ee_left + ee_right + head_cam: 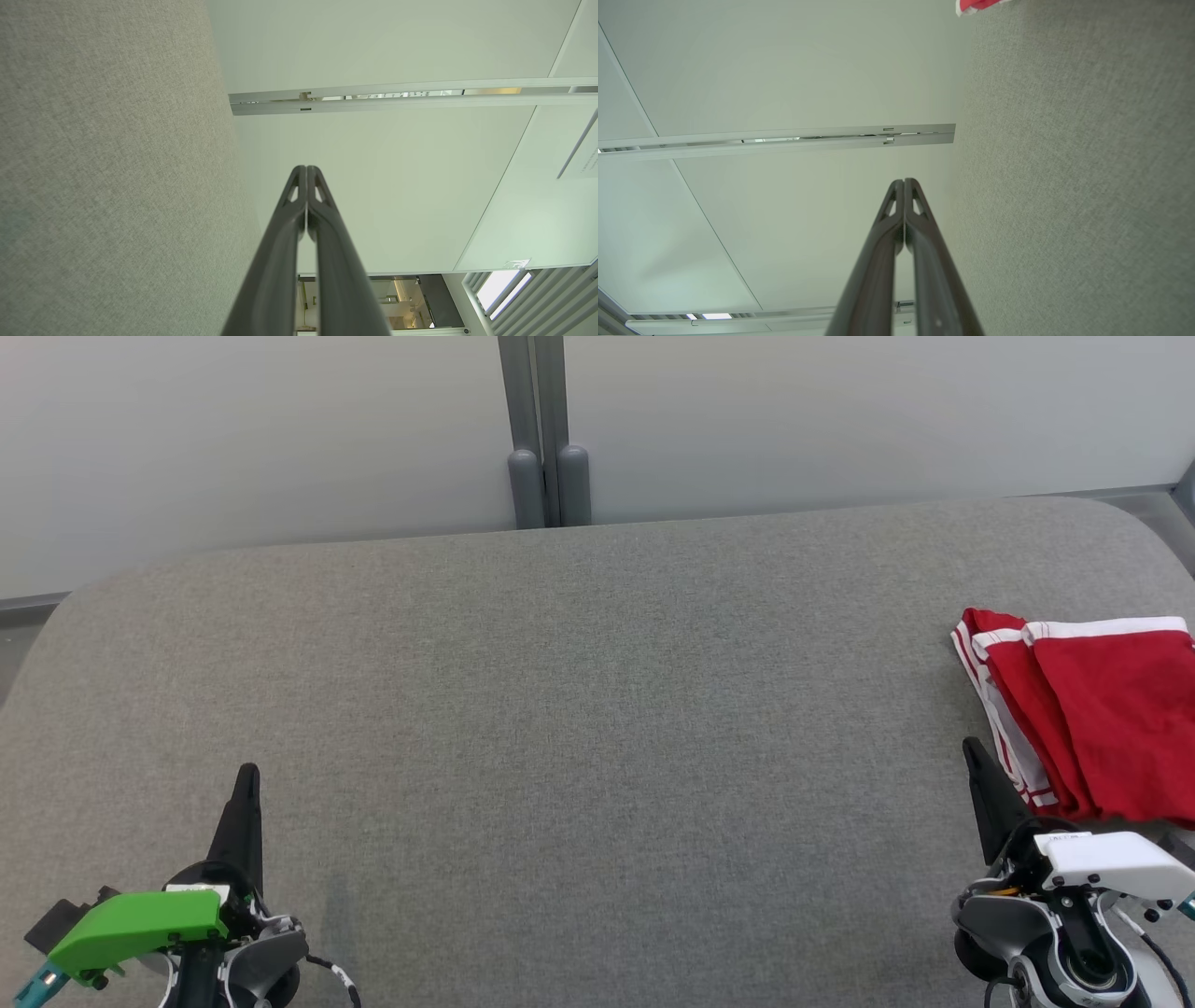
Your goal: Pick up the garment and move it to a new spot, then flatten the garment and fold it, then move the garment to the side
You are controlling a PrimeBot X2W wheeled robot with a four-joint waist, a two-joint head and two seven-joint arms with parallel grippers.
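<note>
A red garment (1092, 709) with white stripes is lying folded at the right edge of a grey fabric-covered surface (597, 709), with its right part running out of the head view, so its full length cannot be told. Its white-banded hem is facing the far side, toward a pale wall (280, 429), and running left to right. Its striped side edge is facing left and slanting from far-left to near-right, with several layers fanning out there. The right gripper (971, 745) is sitting just to the left of the garment's near corner, fingers pressing together on nothing and pointing away from the robot. The left gripper (247, 775) is resting well apart at the lower left, fingers also pressing together and holding nothing. In the right wrist view, a scrap of the garment (978, 3) is showing at the top edge.
</note>
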